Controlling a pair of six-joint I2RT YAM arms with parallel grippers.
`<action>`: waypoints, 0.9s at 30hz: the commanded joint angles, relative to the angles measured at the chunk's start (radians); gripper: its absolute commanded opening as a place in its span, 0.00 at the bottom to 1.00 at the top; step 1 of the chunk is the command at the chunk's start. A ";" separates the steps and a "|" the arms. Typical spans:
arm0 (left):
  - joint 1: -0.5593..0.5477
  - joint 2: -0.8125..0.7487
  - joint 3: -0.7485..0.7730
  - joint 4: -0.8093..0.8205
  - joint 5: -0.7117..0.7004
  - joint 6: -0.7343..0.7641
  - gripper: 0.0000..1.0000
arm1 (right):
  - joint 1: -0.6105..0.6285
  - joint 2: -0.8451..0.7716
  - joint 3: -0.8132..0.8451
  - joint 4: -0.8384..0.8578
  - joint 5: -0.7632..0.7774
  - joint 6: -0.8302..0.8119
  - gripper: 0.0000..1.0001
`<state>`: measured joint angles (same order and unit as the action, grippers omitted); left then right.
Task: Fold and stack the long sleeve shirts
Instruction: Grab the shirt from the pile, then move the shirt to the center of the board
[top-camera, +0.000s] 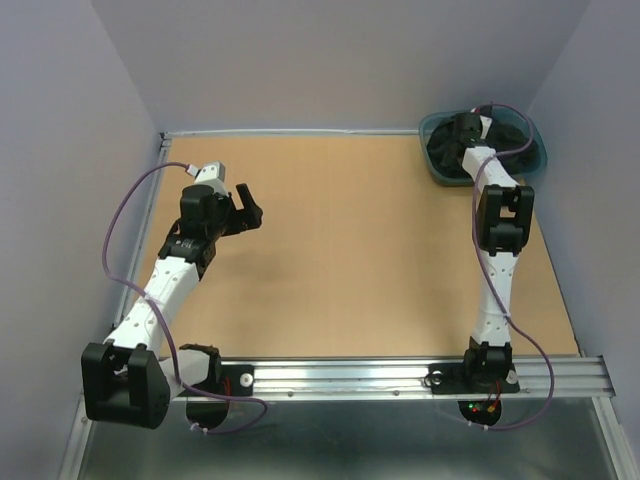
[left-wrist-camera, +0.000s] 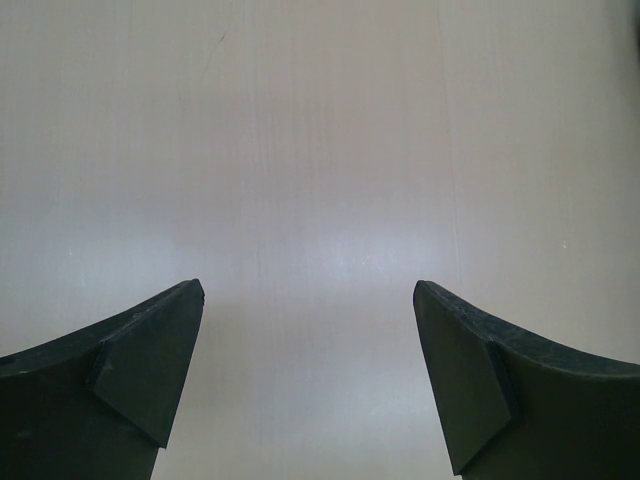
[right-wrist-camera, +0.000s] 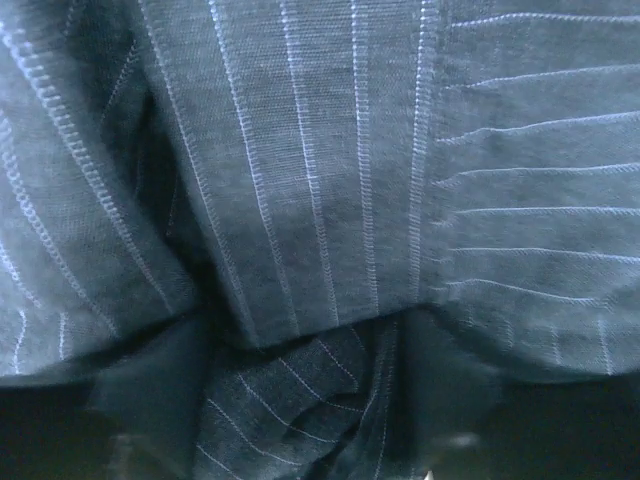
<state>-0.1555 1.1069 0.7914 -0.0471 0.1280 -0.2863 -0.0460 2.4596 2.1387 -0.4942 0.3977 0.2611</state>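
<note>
Black pinstriped cloth, the shirt (right-wrist-camera: 300, 200), is found bunched inside the teal tub (top-camera: 535, 140) at the counter's (top-camera: 350, 260) 1 o'clock corner. The right end effector (top-camera: 463, 128) is seen inside that tub, with cloth directly beneath and against it. Whether a fold is pinched cannot be told, as the fingers are lost in dark blur. No long axis can be read from the heap. The left end effector (left-wrist-camera: 309, 292), spread wide and empty, is held over bare counter toward 9 o'clock, well apart. The lift-out is judged to fall to the right arm.
</note>
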 joint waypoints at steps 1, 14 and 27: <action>0.001 0.002 -0.008 0.041 0.001 0.016 0.99 | -0.009 -0.020 0.043 0.077 0.052 -0.026 0.39; 0.001 -0.025 -0.014 0.064 -0.002 0.009 0.99 | 0.009 -0.417 0.015 0.278 0.125 -0.138 0.01; 0.001 -0.122 -0.040 0.093 0.004 -0.014 0.99 | 0.267 -0.850 -0.048 0.434 -0.321 -0.229 0.01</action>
<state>-0.1555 1.0328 0.7681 -0.0147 0.1276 -0.2928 0.1497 1.6745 2.1071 -0.1406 0.3328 0.0189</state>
